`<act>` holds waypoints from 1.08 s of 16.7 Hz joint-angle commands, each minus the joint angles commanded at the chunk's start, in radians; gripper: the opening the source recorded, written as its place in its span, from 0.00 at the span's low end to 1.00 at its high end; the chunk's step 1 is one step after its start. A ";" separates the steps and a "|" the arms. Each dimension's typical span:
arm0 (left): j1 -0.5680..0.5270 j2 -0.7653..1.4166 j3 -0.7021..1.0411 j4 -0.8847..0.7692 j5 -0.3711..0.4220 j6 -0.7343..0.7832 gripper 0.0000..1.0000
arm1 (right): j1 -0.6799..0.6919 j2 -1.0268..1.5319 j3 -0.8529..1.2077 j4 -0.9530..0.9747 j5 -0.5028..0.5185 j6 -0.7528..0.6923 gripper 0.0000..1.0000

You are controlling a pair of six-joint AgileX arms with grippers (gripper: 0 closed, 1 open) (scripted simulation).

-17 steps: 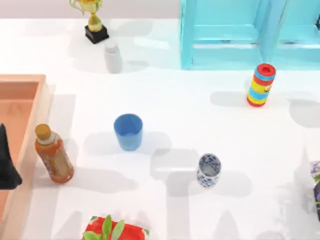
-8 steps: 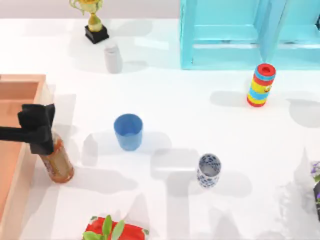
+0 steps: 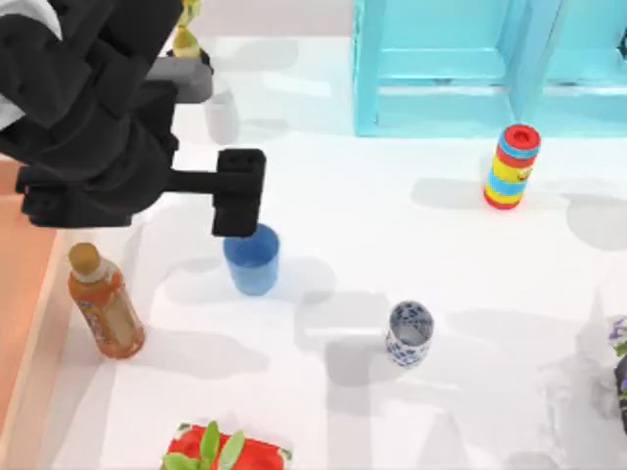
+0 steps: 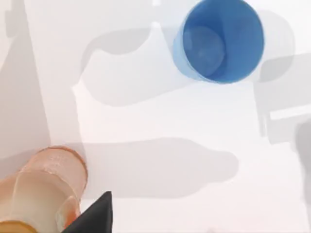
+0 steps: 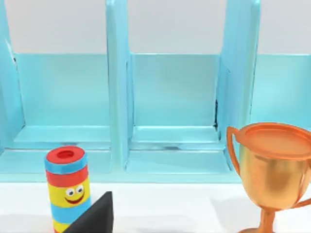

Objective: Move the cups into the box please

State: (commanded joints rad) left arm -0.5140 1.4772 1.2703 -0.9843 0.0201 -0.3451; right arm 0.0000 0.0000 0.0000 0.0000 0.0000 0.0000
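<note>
The blue cup [image 3: 251, 257] stands upright left of the table's middle, and the left wrist view looks down into the blue cup [image 4: 218, 41]. My left gripper [image 3: 240, 208] hangs over the table just behind the cup's far rim, apart from it. The white cup with blue flowers [image 3: 409, 333] stands upright to the right and nearer the front. The orange-brown wooden box [image 3: 15, 294] lies at the left edge, partly under my left arm. My right arm [image 3: 621, 384] is out of the top view.
An orange drink bottle [image 3: 103, 304] stands between box and blue cup. A striped cylinder [image 3: 511, 166] and turquoise cabinet [image 3: 470, 69] are at the back right. A white-grey bottle [image 3: 221, 116], a trophy [image 3: 186, 41] and a red packet with leaves [image 3: 225, 452] also stand around.
My left arm has swung from the box's side up and rightward across the table. Its gripper now hangs by the blue cup. Neither cup has moved.
</note>
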 joint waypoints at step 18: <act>-0.080 0.745 0.806 -0.441 -0.017 -0.219 1.00 | 0.000 0.000 0.000 0.000 0.000 0.000 1.00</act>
State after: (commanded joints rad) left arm -0.5938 2.2217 2.0763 -1.4254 0.0030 -0.5643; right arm 0.0000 0.0000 0.0000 0.0000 0.0000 0.0000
